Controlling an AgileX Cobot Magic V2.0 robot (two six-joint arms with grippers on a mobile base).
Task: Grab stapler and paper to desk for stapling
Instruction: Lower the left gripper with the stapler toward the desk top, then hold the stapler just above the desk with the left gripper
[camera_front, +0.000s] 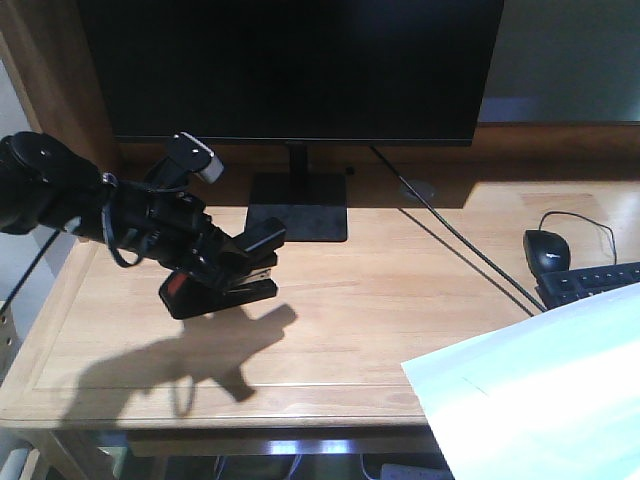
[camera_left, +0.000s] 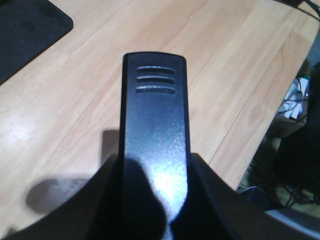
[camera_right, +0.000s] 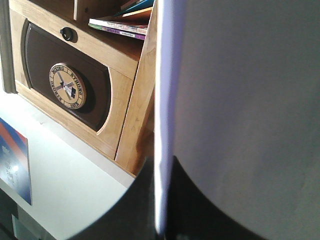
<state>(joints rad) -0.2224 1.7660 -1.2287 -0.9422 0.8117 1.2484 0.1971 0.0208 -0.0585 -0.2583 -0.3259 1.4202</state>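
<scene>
left pincer (camera_front: 248, 265): pressed together on the stapler (camera_front: 222, 290), one finger on each long side, over the left part of the counter (camera_front: 380, 300).
stapler: tilted, its front end pointing toward the middle of the counter. its shadow falls apart from it, so i judge it is not set down yet.
step in hand: bring the stapler down level onto bare wood and spread the pincer only once the base sits flat, or it may tip.
monitor stand (camera_front: 297, 207): just behind and to the right of the stapler, so set down in front of it.
mouse (camera_front: 547, 250) and keyboard (camera_front: 592, 285): at the right edge, so the open middle is the best place for the sheet.
paper (camera_front: 540, 400): in the air at the front right, over the counter's corner, not lying on it.
right pincer (camera_right: 161, 212): pinching the paper's edge between two dark fingers, seen only in its own wrist view. slide the sheet in flat and low so it does not bend.
</scene>
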